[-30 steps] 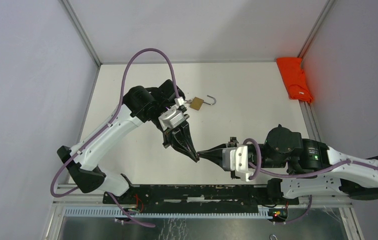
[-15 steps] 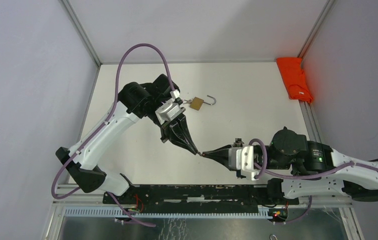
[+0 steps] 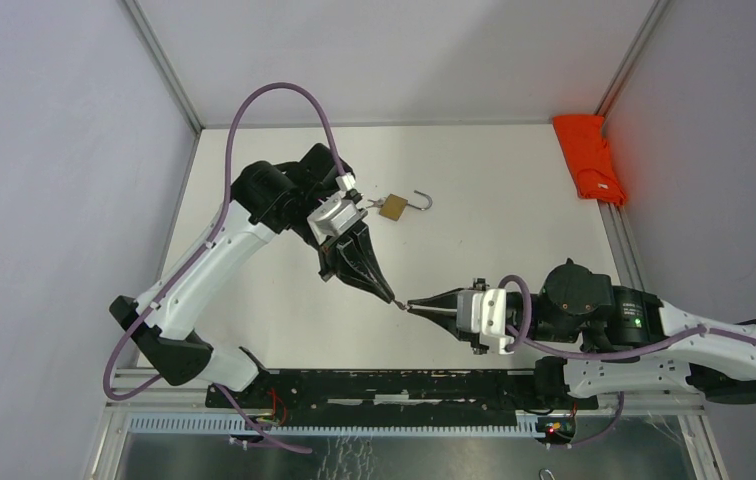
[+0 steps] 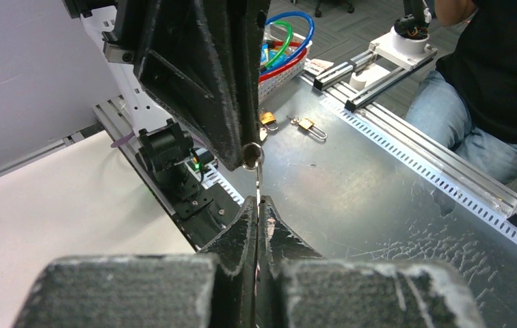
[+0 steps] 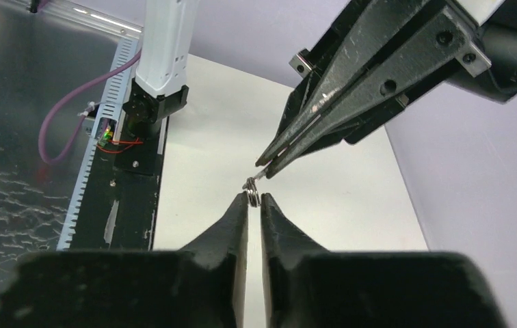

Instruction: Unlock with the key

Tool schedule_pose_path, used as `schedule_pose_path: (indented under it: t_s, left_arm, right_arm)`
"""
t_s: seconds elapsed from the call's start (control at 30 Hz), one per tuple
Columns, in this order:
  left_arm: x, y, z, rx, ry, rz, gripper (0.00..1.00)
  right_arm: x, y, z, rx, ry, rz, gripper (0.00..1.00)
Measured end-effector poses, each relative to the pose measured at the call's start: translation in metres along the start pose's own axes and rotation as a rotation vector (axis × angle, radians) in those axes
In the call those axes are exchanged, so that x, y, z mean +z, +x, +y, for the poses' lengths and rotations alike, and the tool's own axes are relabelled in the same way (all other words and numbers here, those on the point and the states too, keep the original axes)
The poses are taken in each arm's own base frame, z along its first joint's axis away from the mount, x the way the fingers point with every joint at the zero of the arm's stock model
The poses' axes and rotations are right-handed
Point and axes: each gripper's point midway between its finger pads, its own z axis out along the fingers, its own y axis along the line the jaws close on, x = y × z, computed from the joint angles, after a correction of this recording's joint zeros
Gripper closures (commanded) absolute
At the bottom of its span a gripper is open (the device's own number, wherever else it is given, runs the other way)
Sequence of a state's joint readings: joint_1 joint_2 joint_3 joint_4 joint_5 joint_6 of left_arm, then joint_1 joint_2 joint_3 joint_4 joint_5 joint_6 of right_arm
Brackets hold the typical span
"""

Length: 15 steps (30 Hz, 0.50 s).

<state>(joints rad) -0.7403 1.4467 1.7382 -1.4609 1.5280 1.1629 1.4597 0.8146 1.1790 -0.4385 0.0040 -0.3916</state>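
Pinches key (image 4: 258,188) in closed left gripper (image 4: 257,205), mid-air over table (image 3: 514,200) | flanks its ring (image 5: 252,191) with right gripper (image 5: 255,201), slit apart, hold unclear | reads as light, stiff, slick: take bow flat-on | sees padlock (image 3: 393,207) well behind, shackle swung open

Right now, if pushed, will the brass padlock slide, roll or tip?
The padlock lies flat on the table, so it would probably slide, not roll. Its open shackle may swing and turn it. Looks metal: likely dense.
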Motion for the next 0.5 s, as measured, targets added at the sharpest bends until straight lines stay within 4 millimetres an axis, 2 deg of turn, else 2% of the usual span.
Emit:
schedule_pose_path:
  t_s: [0.1,0.17,0.37,0.5]
  left_arm:
    - [-0.003,0.000,0.002,-0.002,-0.014,-0.001,0.98]
    - [-0.005,0.000,0.003,-0.003,-0.021,-0.001,0.98]
    - [-0.010,0.001,0.007,-0.020,-0.044,-0.002,0.98]
    - [-0.020,0.005,0.013,-0.046,-0.083,-0.003,0.98]
  right_arm:
    - [0.000,0.003,-0.005,0.022,0.035,0.007,0.58]
    - [-0.002,0.005,-0.008,0.036,0.065,0.011,0.52]
    - [-0.019,0.002,-0.029,0.102,0.202,-0.027,0.56]
    - [-0.032,-0.010,-0.046,0.179,0.301,-0.093,0.71]
